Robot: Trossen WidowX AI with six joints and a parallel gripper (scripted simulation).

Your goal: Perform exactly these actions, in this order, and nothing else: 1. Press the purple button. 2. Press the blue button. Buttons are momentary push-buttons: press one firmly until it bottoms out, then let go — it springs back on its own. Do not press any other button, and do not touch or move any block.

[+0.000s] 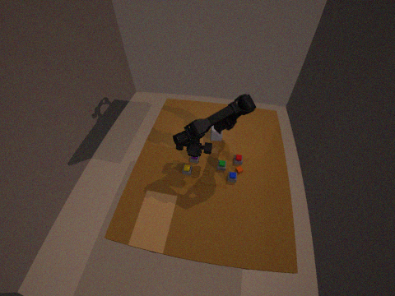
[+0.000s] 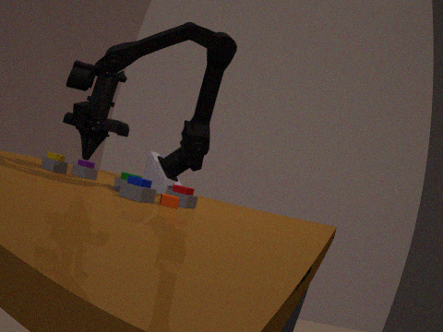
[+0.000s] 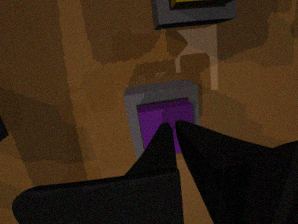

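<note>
The purple button (image 1: 194, 158) (image 2: 86, 163) (image 3: 154, 120) has a purple cap on a grey base. My gripper (image 2: 87, 158) (image 3: 172, 129) is shut and empty. Its tips point down, just above the purple cap in the exterior view, and overlap the cap in the wrist view; I cannot tell whether they touch it. In the top view the gripper body hides the fingertips and part of the purple button. The blue button (image 1: 233, 175) (image 2: 139, 182) stands well to the right of the gripper in the top view, its cap raised; it is outside the wrist view.
The yellow button (image 1: 187, 168) (image 2: 56, 157) (image 3: 192, 4) is close to the purple one. The green button (image 1: 222, 164) (image 2: 129, 175), the red button (image 1: 239, 157) (image 2: 183, 190) and an orange block (image 1: 239, 169) (image 2: 169, 201) stand near the blue button. A pale wedge (image 1: 216, 135) is by the arm's base.
</note>
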